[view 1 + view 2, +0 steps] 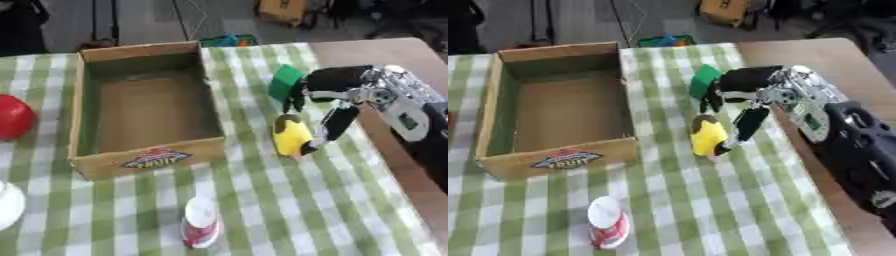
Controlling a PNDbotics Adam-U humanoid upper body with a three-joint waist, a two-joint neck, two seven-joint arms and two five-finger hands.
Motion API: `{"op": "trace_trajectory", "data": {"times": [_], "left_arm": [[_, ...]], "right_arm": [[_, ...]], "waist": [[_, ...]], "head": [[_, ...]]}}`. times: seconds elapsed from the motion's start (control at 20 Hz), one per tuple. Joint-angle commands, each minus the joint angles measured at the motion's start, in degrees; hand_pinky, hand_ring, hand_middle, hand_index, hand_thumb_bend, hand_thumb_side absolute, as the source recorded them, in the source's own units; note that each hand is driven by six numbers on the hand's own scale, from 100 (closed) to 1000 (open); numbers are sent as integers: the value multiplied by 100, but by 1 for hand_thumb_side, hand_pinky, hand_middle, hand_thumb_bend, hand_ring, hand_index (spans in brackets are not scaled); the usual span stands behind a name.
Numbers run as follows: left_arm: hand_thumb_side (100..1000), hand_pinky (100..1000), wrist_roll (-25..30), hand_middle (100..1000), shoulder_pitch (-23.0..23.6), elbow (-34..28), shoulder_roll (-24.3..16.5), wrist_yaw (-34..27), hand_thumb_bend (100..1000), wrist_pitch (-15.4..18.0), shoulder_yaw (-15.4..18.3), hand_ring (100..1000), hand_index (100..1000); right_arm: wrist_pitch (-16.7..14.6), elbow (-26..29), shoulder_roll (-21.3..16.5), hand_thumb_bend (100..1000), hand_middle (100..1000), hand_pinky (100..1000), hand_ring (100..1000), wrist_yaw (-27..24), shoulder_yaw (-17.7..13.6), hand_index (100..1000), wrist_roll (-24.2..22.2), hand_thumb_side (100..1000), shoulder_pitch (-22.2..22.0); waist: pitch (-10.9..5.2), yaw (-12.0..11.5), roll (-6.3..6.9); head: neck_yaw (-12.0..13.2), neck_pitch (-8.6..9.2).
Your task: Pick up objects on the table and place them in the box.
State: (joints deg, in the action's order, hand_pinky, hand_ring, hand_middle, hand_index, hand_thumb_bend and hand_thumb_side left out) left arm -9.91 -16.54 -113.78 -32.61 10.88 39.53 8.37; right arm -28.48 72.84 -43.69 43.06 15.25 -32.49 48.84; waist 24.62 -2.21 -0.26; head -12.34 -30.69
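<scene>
Left eye view shows a cardboard box [144, 107] standing open on a table [262, 210] with a green and white checked cloth. On the front wall of the box there is a label [157, 158] with red, blue and yellow colours; in the right eye view its letters look like "FRUIT", but this reading is not sure. The inside of the box shows only the brown bottom.

The right hand [337, 95] comes in from the right side, black with silver parts. Its fingers [335, 125] hang down and are a little curled; one long finger reaches down along the right side of a yellow thing [291, 136] and seems to touch it near its lower end (the contact itself cannot be seen clearly). The other fingers are just above the yellow thing and do not close around it. The yellow thing has a dark top end and lies on the cloth to the right of the box, near its front corner.

A green block lies just behind the hand, partly hidden by it. A small cup [200, 221] with a white lid and a red side lies near the front edge, in front of the box. A red ball [15, 116] is at the left edge, and a white round thing [9, 204] is lower on the same edge. The left hand does not show in any view.
</scene>
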Motion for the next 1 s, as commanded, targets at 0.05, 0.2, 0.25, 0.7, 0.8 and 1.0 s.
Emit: {"op": "trace_trajectory", "data": {"times": [0.05, 0.2, 0.25, 0.7, 0.8, 1.0], "left_arm": [[931, 735, -18, 817, -24, -81, -120, -9, 100, 6, 70, 900, 911], [930, 735, -19, 816, -25, -81, -114, -6, 100, 8, 69, 899, 911], [930, 735, -20, 816, -24, -81, -113, -4, 100, 8, 71, 899, 911], [926, 737, -27, 815, -37, -81, -99, -3, 100, 13, 71, 898, 909], [925, 738, -32, 815, -37, -81, -99, -4, 100, 18, 74, 898, 909], [924, 738, -40, 815, -30, -81, -96, 2, 100, 20, 84, 898, 908]], "right_arm": [[-26, -14, -164, 761, 663, 602, 732, 64, -4, 875, -22, 605, 106], [-84, -122, -103, 788, 739, 662, 797, 215, 47, 934, -47, 625, 142], [-102, -151, -89, 788, 739, 662, 797, 253, 56, 934, -51, 625, 148], [-178, -302, -40, 766, 662, 697, 816, 454, 103, 903, -30, 569, 152], [-177, -364, -24, 752, 633, 696, 811, 513, 116, 880, -9, 548, 153], [-163, -436, -1, 710, 545, 688, 783, 556, 110, 808, 96, 545, 158]], "waist": [[-142, -11, 9], [-133, -22, 12], [-131, -25, 13], [-108, -30, 7], [-106, -40, 12], [-101, -44, 18]], "head": [[-27, 14], [-36, 9], [-34, 10], [-34, 21], [-40, 26], [-51, 26]]}}
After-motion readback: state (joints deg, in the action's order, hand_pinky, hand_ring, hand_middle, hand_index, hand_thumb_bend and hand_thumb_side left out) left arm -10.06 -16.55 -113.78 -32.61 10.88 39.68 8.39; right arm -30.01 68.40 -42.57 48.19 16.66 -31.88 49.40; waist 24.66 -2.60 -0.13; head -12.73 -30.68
